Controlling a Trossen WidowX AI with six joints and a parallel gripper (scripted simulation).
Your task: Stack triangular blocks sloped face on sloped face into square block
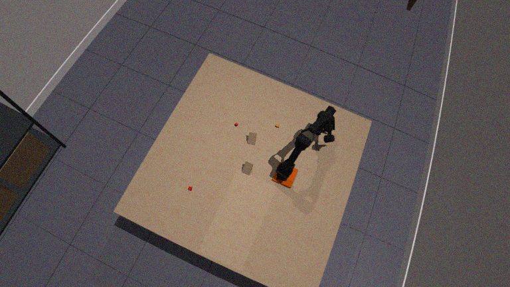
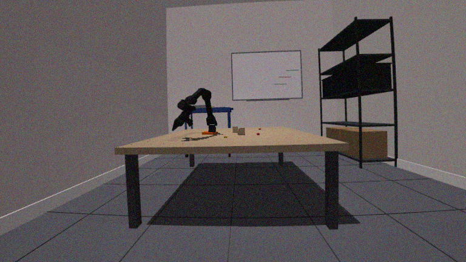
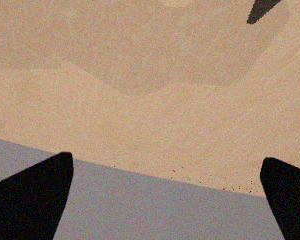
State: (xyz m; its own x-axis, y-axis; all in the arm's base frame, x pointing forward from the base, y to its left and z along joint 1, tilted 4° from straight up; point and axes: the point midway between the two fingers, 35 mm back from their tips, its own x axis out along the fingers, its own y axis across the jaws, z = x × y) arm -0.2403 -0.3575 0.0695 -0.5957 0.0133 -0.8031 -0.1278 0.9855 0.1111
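One grey-beige triangular block [image 1: 251,138] [image 2: 241,131] rests on the table [image 1: 180,148] [image 2: 275,142]. The other grey-beige triangular block [image 1: 247,167] [image 2: 235,129] rests apart from it, on the side away from the exterior camera. Their slopes are too small to make out. My gripper [image 1: 331,123] [image 2: 182,126] [image 3: 170,166] is open and empty, held above the table near its edge, far from both blocks. Neither block shows in the wrist view.
The arm stands on an orange base plate [image 1: 289,181] [image 2: 205,133]. A small orange piece [image 1: 277,125] [image 2: 225,136] lies between the arm and the blocks. One small red cube [image 1: 236,123] [image 2: 258,133] lies near the first block; another red cube [image 1: 190,188] [image 2: 259,128] lies farther off.
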